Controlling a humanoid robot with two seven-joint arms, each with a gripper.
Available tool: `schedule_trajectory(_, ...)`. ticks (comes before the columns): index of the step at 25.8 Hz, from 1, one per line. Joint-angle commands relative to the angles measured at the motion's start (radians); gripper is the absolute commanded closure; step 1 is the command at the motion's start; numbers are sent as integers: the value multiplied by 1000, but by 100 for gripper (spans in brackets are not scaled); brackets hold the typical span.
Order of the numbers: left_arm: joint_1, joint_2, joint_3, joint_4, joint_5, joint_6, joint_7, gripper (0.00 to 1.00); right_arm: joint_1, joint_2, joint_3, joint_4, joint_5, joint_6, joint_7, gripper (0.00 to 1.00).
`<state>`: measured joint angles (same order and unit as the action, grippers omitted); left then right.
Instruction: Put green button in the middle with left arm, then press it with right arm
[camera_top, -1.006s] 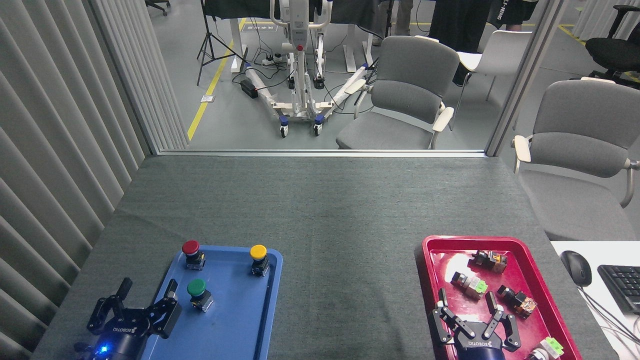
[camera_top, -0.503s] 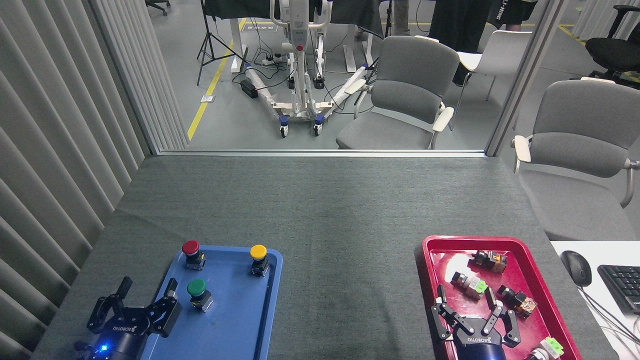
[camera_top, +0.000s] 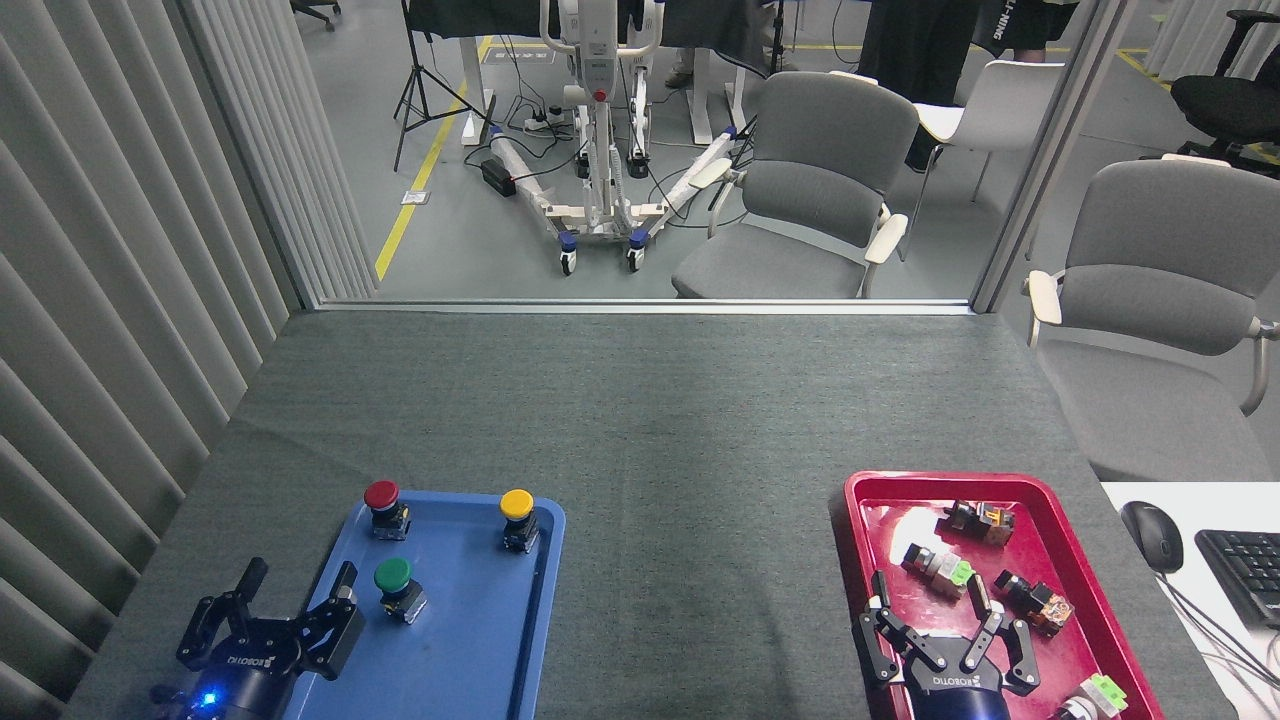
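The green button (camera_top: 393, 574) has a round, domed plastic cap on a boxy black and metal base. It stands upright near the middle of the blue tray (camera_top: 470, 640), a smooth plastic tray with rounded corners and a raised rim. At the tray's far end stand a red button (camera_top: 381, 495) on the left and a yellow button (camera_top: 517, 503) on the right, both of the same mushroom shape.

The left gripper (camera_top: 295, 590) sits at the tray's near left corner, just left of the green button and not touching it. Its black jointed fingers (camera_top: 343, 582) are spread, and a small blue light glows on its wrist.

The right gripper (camera_top: 930, 605) hangs over the near part of the red tray (camera_top: 855, 500), a glossy plastic tray holding small blocky switch parts (camera_top: 940, 570). Its fingers are also spread and grasp nothing.

Between the trays lies the middle (camera_top: 690, 560) of the bench, bare dark grey woven cloth with a fine grain.
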<state>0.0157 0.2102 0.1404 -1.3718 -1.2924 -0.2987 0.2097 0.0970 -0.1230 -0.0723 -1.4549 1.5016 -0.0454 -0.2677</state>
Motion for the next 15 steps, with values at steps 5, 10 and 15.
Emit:
schedule_trajectory(5,-16,3,-18,53,-16,-123,4,0,0,0,0,1,0,2,-1,0)
schedule_trajectory(10,-56,3,-73,117,-88,-154,2,0,0,-3,0,1,0,4,-1,0)
schedule_trajectory(15,-83,3,-85,177,-113,-154,2,1,0,-4,0,1,0,4,-1,0)
